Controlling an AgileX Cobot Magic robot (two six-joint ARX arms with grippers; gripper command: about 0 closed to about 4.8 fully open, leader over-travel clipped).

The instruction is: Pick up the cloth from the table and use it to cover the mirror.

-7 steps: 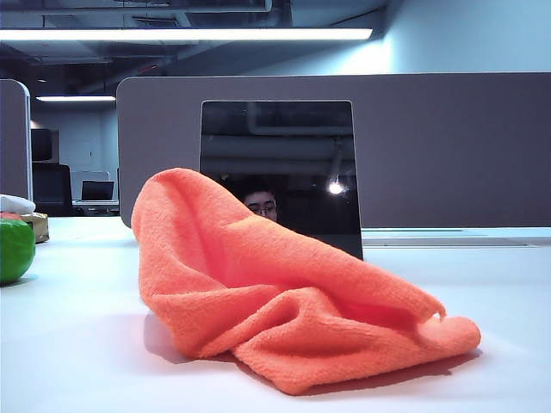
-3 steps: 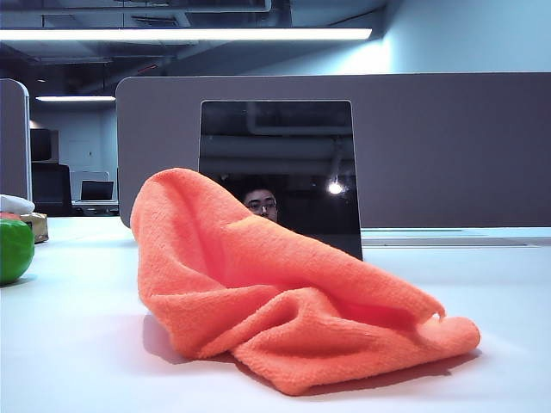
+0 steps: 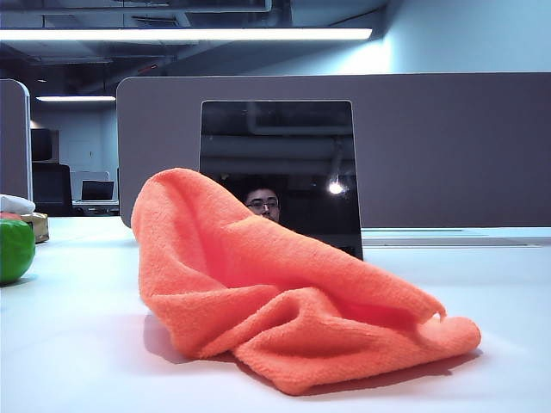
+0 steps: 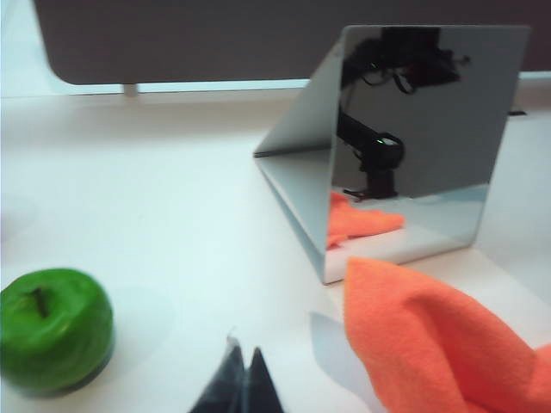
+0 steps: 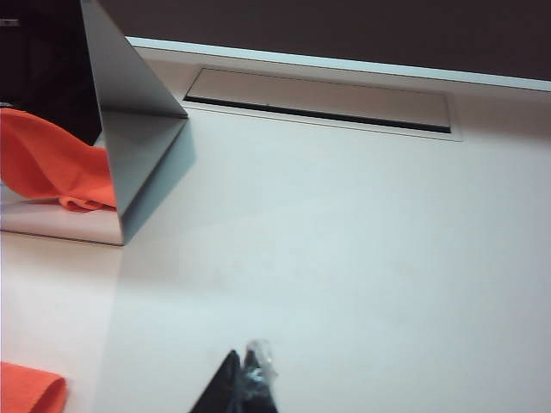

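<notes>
The orange cloth (image 3: 275, 292) lies crumpled in a heap on the white table (image 3: 69, 344), in front of the dark mirror (image 3: 284, 163) that stands upright behind it. No arm shows in the exterior view. In the left wrist view my left gripper (image 4: 244, 353) hovers shut and empty over bare table, between the green apple (image 4: 53, 329) and the cloth (image 4: 430, 335), with the mirror (image 4: 413, 138) beyond. In the right wrist view my right gripper (image 5: 245, 354) is shut and empty over bare table, off to the side of the mirror (image 5: 52, 86) and a cloth corner (image 5: 30, 387).
A grey partition (image 3: 448, 146) runs behind the mirror. The apple (image 3: 15, 249) sits at the left edge with small items behind it. A cable slot (image 5: 318, 101) is set into the table near the partition.
The cloth and the mirror stay where they were. No gripper shows in the exterior frames.
</notes>
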